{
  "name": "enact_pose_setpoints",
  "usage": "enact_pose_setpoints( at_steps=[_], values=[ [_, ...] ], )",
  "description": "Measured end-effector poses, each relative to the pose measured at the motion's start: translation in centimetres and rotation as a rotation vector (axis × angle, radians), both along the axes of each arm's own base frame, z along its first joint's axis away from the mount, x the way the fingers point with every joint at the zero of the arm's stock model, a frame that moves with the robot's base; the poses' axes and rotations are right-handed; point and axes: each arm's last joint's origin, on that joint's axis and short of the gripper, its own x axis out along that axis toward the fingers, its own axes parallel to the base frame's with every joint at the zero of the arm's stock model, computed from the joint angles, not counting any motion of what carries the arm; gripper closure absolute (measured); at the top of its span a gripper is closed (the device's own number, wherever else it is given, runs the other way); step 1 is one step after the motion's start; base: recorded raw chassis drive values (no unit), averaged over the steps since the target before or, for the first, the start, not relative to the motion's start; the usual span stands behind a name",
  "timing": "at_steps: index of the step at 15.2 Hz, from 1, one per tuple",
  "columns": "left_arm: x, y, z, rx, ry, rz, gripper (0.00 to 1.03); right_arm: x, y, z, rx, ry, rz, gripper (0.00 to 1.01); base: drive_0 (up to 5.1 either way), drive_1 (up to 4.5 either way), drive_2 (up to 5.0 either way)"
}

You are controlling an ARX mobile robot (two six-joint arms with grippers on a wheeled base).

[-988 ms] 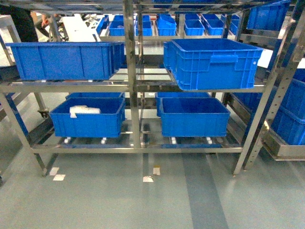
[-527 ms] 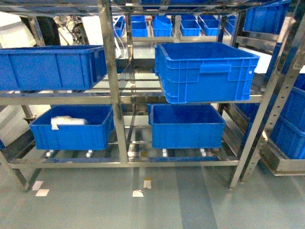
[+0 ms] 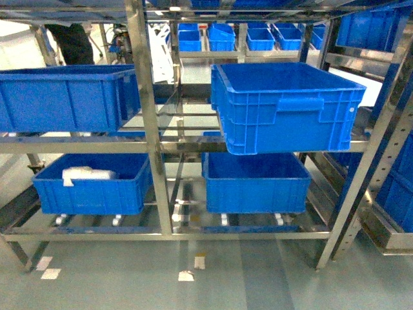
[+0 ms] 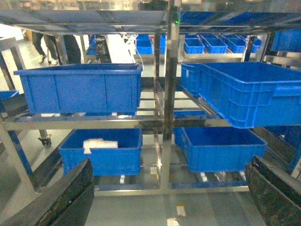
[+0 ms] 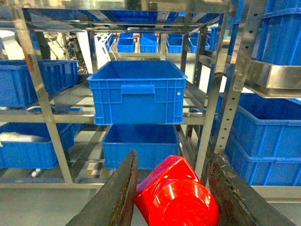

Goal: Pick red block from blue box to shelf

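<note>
The right pincer (image 5: 171,193) is pinching the red block (image 5: 176,197) btwn its two dark fingers (image 5: 115,197), seen only in the right wrist view. The block is shiny, w/ its round stud facing the camera. It is sitting low in that view, in front of the shelf (image 5: 221,94) and well apart from it, below the big blue crate (image 5: 136,92) that is sticking out from the middle tier.

The left pincer (image 4: 167,207) is spread wide, w/ nothing btwn its fingers (image 4: 70,200). Only the two dark tips are showing at the bottom corners of the left wrist view, also facing the shelf.

In the head view no arm or pincer is showing. The shelf (image 3: 145,116) is filling the picture, w/ shiny steel posts and rails. On the middle tier a long blue crate (image 3: 64,97) is sitting left of the center post, and the big blue crate (image 3: 287,106) is hanging out past the rail on the right. On the bottom tier, a blue crate (image 3: 90,184) w/ something white (image 3: 87,173) inside is sitting left of the post, and another blue crate (image 3: 255,181) is sitting right of it. More small blue crates (image 3: 222,35) are showing behind the shelf. The turquoise box isn't in any view.
</note>
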Motion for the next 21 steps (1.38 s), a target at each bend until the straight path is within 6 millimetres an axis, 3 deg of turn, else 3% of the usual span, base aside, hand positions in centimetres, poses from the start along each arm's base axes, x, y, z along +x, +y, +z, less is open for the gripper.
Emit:
enact_pose_setpoints(
  at_steps=[21],
  values=[
    [0.0,-0.01,-0.03,0.0,0.003,-0.001,0.05,0.0,0.0,-0.01,0.0,0.001,0.001,0.63,0.2,4.55,-4.1]
  ],
)
